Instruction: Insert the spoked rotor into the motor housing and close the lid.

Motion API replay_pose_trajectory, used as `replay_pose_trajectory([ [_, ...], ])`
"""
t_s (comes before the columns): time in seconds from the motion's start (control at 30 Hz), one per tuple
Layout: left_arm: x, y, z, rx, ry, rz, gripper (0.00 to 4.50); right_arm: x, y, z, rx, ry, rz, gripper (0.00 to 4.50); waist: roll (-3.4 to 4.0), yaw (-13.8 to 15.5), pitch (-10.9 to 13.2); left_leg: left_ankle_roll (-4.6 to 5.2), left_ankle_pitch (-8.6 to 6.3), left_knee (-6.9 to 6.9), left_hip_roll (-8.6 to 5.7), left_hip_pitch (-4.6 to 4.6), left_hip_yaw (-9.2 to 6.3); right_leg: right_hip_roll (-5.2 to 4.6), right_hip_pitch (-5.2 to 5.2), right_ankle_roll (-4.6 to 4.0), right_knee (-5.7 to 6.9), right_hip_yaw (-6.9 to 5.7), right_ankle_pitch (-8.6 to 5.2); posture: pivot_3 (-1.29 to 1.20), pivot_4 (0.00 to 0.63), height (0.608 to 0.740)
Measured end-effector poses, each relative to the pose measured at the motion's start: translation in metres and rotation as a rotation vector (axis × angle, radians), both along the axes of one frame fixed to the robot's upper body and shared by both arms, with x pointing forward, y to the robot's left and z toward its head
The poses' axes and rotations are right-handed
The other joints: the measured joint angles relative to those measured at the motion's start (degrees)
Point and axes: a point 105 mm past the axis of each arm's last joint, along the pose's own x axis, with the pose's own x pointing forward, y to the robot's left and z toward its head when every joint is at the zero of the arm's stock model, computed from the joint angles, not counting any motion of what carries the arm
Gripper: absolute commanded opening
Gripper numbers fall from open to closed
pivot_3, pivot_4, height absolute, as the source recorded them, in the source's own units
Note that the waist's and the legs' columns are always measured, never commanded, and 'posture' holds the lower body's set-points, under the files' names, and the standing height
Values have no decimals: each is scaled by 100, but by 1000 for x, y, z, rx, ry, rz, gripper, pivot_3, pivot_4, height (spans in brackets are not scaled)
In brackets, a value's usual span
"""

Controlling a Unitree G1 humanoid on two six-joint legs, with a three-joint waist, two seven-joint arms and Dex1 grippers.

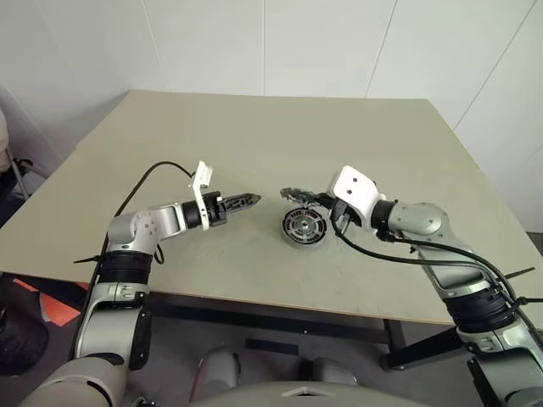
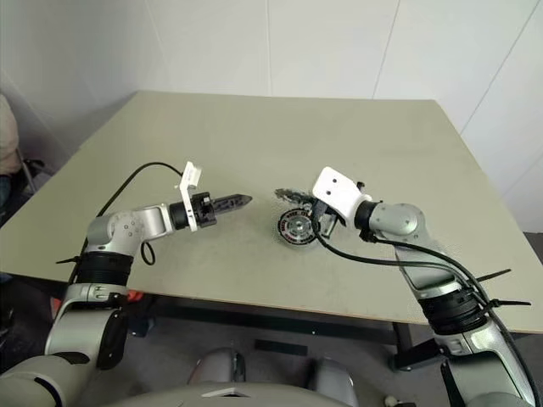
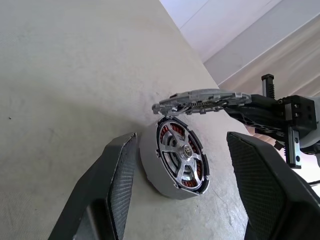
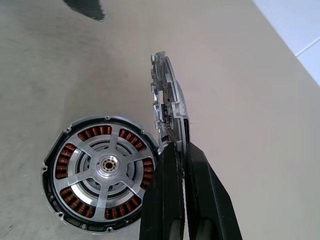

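While the spoked rotor [image 4: 106, 167] sits seated in the motor housing [image 4: 52, 182] | right gripper [image 4: 176, 150] pinches lid [image 4: 165, 102] by its rim, just beside housing | lid: thin, stiff, slip-prone | left gripper [image 3: 180, 165] open, empty, near housing

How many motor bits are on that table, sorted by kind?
Motor housing, copper windings: 1
Spoked rotor, seated in it: 1
Lid, held by the right gripper: 1
Total: 3
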Motion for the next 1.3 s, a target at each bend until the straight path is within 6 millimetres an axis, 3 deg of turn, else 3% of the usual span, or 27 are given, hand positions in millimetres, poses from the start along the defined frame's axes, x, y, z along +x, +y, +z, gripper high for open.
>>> replay_pose_trajectory([
  [0.2, 0, 0, 0, 1, 0, 2, 3028, 25, -23, 9, 18, -92, -146, 32, 0, 4, 0, -15, 9, 0, -2, -15, 1, 0, -17, -1, 1, 1, 1, 0, 0, 740],
  [0.47, 0, 0, 0, 3, 0, 3, 3028, 31, -26, -11, 28, -61, -181, 32, 0, -9, 0, 1, 18, 0, -1, -23, 4, 0, -27, -2, 3, 3, 1, 0, 0, 740],
  [0.77, -1, 0, 0, 7, -7, 3, 3028, 24, -30, -25, -39, -88, -144, 32, -1, -5, 0, -11, 8, 0, -2, -6, 3, 0, -12, -2, 6, 4, 1, 0, 0, 740],
  [1.03, -2, 1, -3, 10, 3, 9, 3028, 10, -51, -36, -64, -42, -124, 32, -2, 1, -1, 8, -6, -1, -1, 29, 3, 0, 55, 1, -9, 2, -2, 0, 0, 740],
  [1.3, -1, 0, -2, 11, -3, 7, 3028, 6, -36, -36, -170, -86, -51, 32, -3, -36, -2, 10, -6, -4, 1, 25, 3, 2, 52, 0, -10, 2, -4, 0, 0, 740],
])
